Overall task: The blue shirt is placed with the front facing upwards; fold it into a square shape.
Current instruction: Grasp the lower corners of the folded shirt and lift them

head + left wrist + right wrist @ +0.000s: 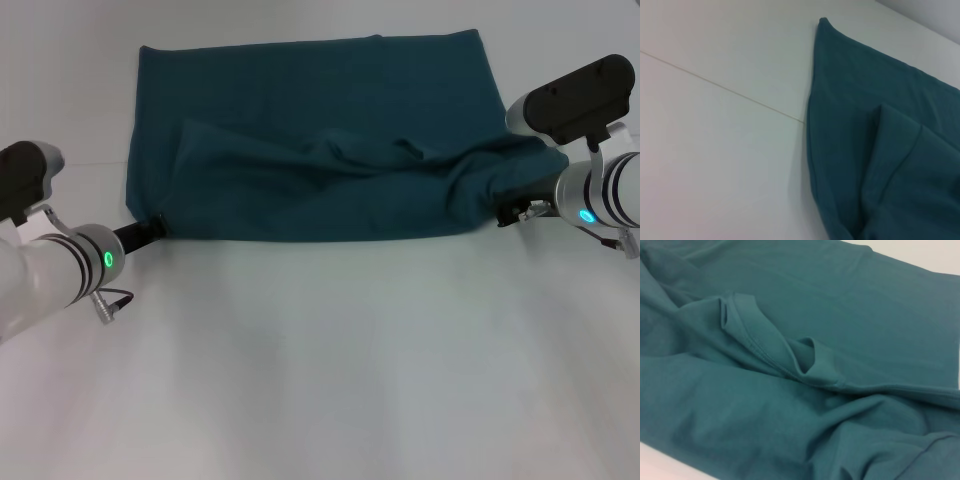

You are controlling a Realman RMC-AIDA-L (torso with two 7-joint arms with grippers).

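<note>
The blue shirt (320, 110) lies spread on the white table, plain teal side up, with no lettering showing. A rumpled upper layer (330, 185) is folded over its near half. My left gripper (152, 228) is at the near left corner, where the cloth comes to a point at its dark fingertip. My right gripper (515, 210) is at the near right corner, and the cloth rises toward it. Beside the bare table, the left wrist view shows the shirt's edge (812, 125). A hemmed fold (805, 365) shows in the right wrist view.
The white table (320, 360) stretches bare in front of the shirt and to both sides. A thin seam line (720, 87) runs across the tabletop in the left wrist view.
</note>
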